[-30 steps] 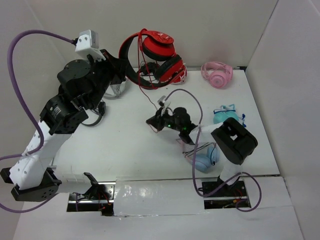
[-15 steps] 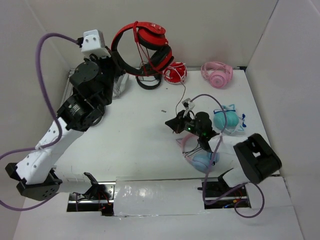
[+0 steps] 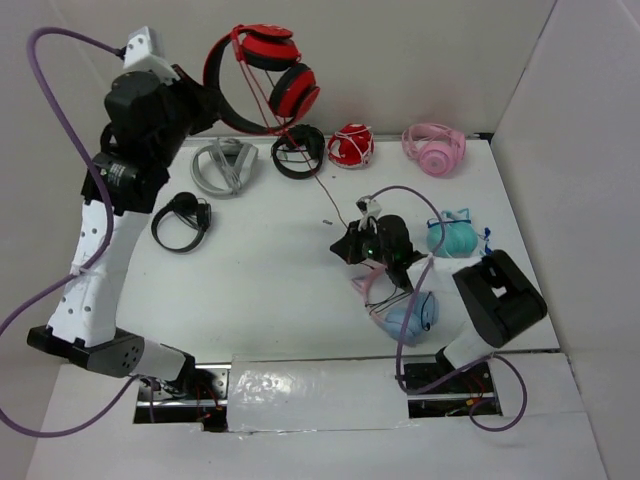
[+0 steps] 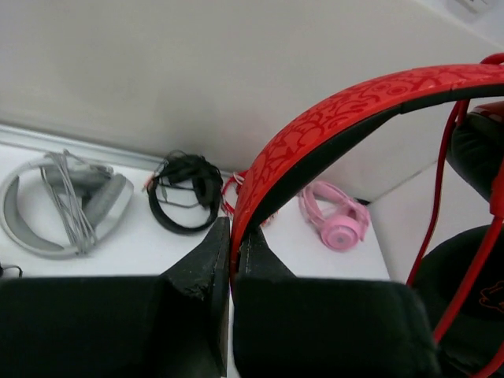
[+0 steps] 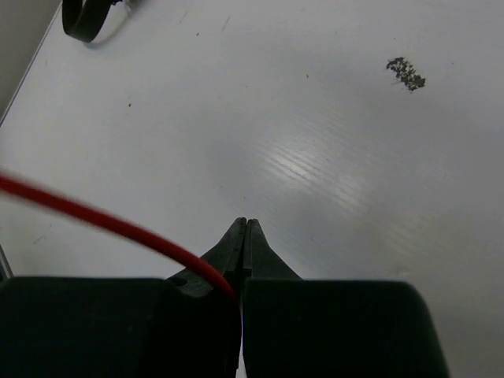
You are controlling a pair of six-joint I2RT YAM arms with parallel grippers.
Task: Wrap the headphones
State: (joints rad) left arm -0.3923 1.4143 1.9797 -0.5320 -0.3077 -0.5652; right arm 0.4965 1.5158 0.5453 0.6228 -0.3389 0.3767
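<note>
Left side: arm stretched tall from its base at the near table edge, forearm up toward the back wall, wrist turned to the right, high above the table (image 3: 250,290)

At the left gripper (image 3: 208,96) (image 4: 234,236): jaws pressed together on the headband (image 4: 331,126), thin patterned red band pinched edge-on between the 2 black fingers, black underside facing down

Held there, lifted clear of the table in front of the back wall: the headphones (image 3: 292,92), headband arching to the right, 2 round red earcups hanging one above the other, nothing underneath touching them

Right side: arm folded low, elbow out over the near right part of the table, forearm pointing left and away, wrist close above the surface near the middle

At the right gripper (image 3: 340,246) (image 5: 244,228): jaws closed tight, tips meeting, thin red cable (image 5: 102,224) (image 3: 318,186) clamped between them and leaving to the left in the wrist view

From above: cable running from the lifted earcups down and right to that gripper, fairly straight

Lying on the table along the back: grey pair (image 3: 222,165), black pair (image 3: 298,152), small red pair with white cord (image 3: 350,145), pink pair (image 3: 433,148)

Farther forward: second black pair (image 3: 180,220) at the left, teal pair (image 3: 452,234) at the right, pale blue pair (image 3: 405,322) beneath the right arm
</note>
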